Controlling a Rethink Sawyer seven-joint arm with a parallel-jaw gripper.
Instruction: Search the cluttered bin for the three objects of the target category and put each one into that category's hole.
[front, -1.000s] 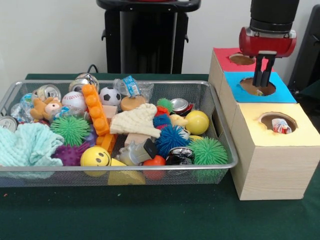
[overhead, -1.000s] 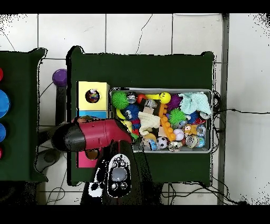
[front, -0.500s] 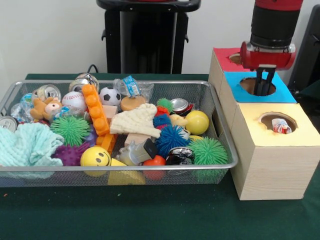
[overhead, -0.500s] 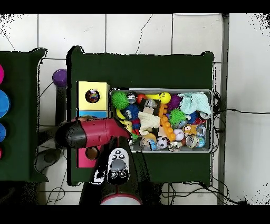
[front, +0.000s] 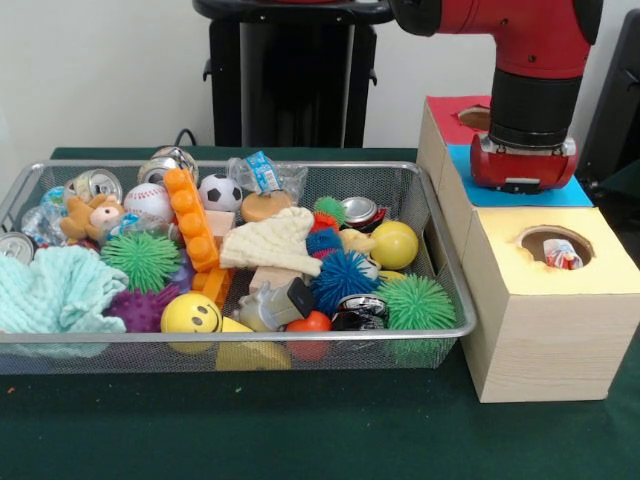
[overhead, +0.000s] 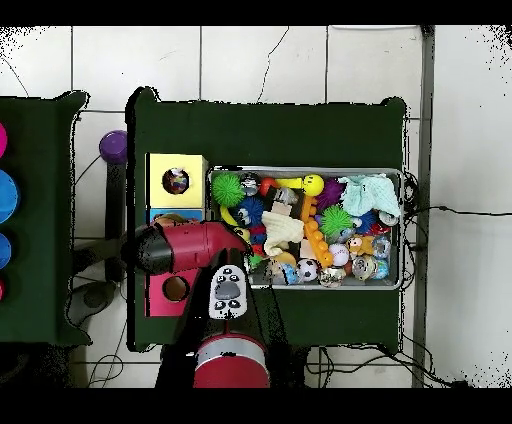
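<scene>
The wire mesh bin (front: 452, 331) lies at the left, full of clutter; it also shows in the overhead view (overhead: 304, 171). The yellow-topped box (front: 610, 268) stands nearest at the right. Its round hole (front: 556, 243) holds a crumpled white, red and blue wrapper. The overhead view shows the same hole (overhead: 176, 181) with something multicoloured in it. My gripper (front: 523, 172) hangs over the blue-topped box (front: 578, 193), behind the yellow one, and hides that box's hole. The arm (overhead: 185, 248) covers the blue box from above.
A red-topped box (front: 450, 116) stands behind the blue one. In the bin lie a cream knitted cloth (front: 275, 243), a teal towel (front: 50, 290), an orange block strip (front: 192, 220), spiky balls, cans and a yellow ball (front: 394, 244). The black pedestal (front: 290, 70) stands behind.
The gripper has come down onto the blue box's hole and come slightly nearer the yellow box. The red arm has swung in across the top of the front view.
</scene>
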